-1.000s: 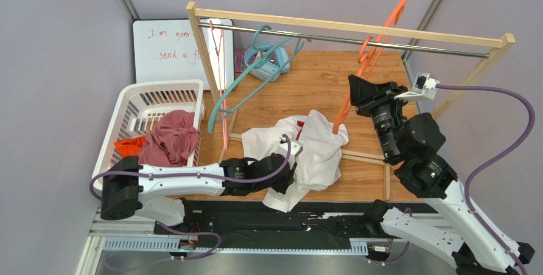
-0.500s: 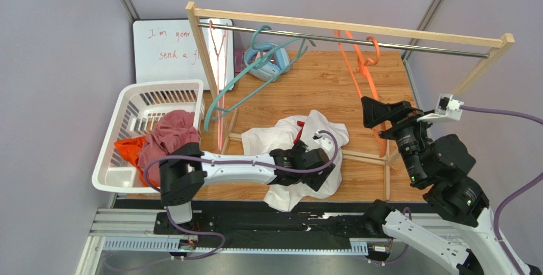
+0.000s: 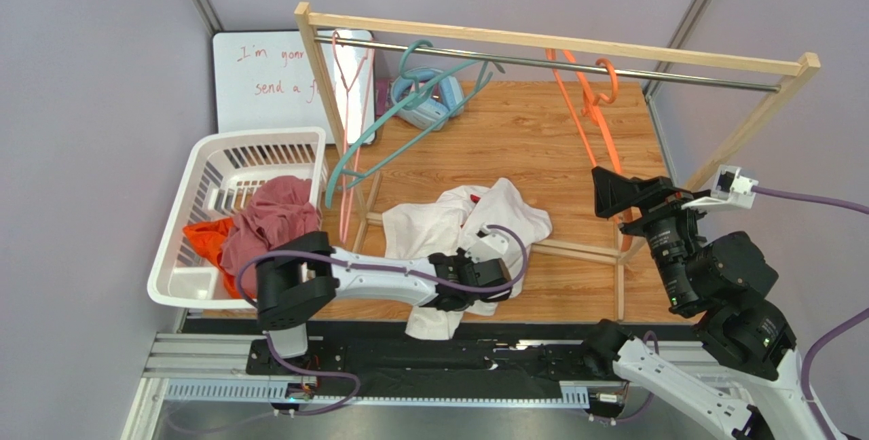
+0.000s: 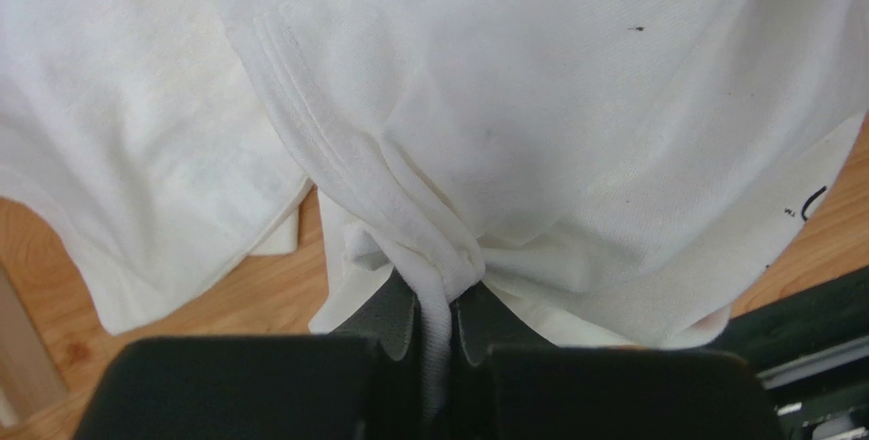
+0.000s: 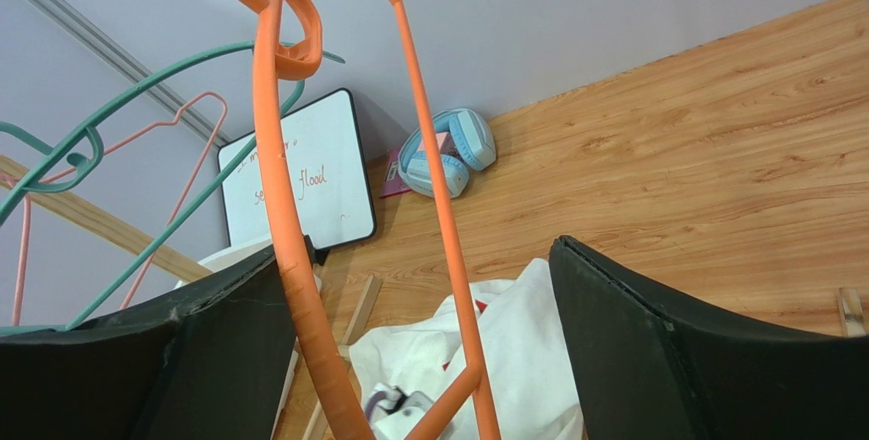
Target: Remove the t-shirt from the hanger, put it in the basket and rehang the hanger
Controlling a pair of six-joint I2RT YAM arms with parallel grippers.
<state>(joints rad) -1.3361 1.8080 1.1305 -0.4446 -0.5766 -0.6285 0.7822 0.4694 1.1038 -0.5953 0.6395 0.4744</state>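
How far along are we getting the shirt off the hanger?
Done: the t-shirt lies on the table, clear of the orange hanger, which hangs from the rail. In hand: the left gripper is shut on a fold of it; the right gripper is open. Left: likely moving the t-shirt to the left, then letting go.

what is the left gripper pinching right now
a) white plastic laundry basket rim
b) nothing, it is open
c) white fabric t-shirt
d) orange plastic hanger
c: the left wrist view shows the left gripper shut on a bunched fold of the white fabric t-shirt.
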